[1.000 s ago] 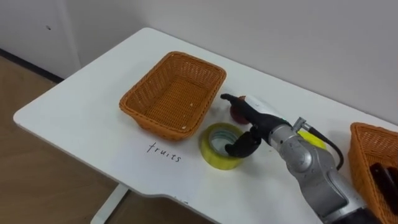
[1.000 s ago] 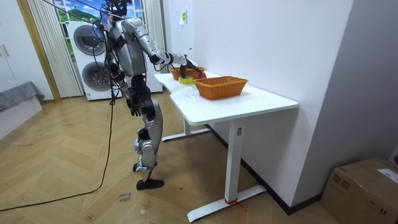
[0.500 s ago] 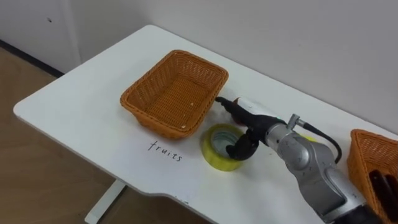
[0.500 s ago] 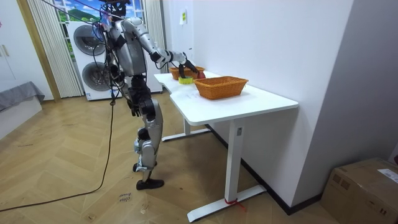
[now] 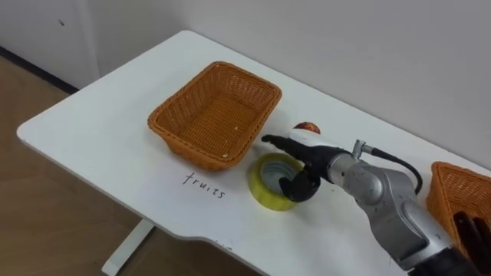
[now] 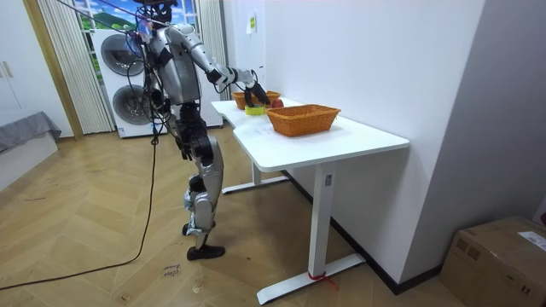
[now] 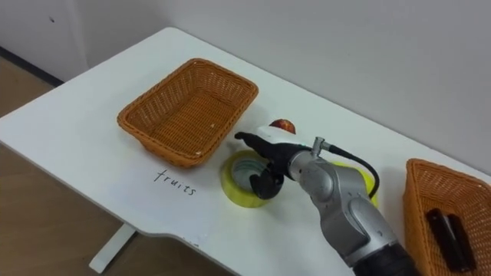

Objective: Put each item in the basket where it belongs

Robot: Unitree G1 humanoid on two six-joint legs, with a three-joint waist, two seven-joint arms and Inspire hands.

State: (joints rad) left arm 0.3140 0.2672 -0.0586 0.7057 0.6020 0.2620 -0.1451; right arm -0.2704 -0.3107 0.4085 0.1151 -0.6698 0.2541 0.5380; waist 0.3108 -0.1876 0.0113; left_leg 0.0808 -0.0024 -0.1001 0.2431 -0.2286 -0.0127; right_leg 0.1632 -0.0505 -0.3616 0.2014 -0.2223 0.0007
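Left eye view: a long white table (image 5: 92,130) stands against the wall, with bare room left of the empty orange woven basket (image 5: 165,123). A yellow tape roll (image 5: 268,184) lies near the front edge, just beside that basket's corner. The right hand (image 5: 311,161) is over the roll, fingers straight, thumb bent down at its rim, holding nothing. A small red fruit (image 5: 307,127) sits behind the hand. A second orange basket (image 5: 445,192) stands far right. Across the room, the left hand (image 6: 182,151) hangs by the hip.
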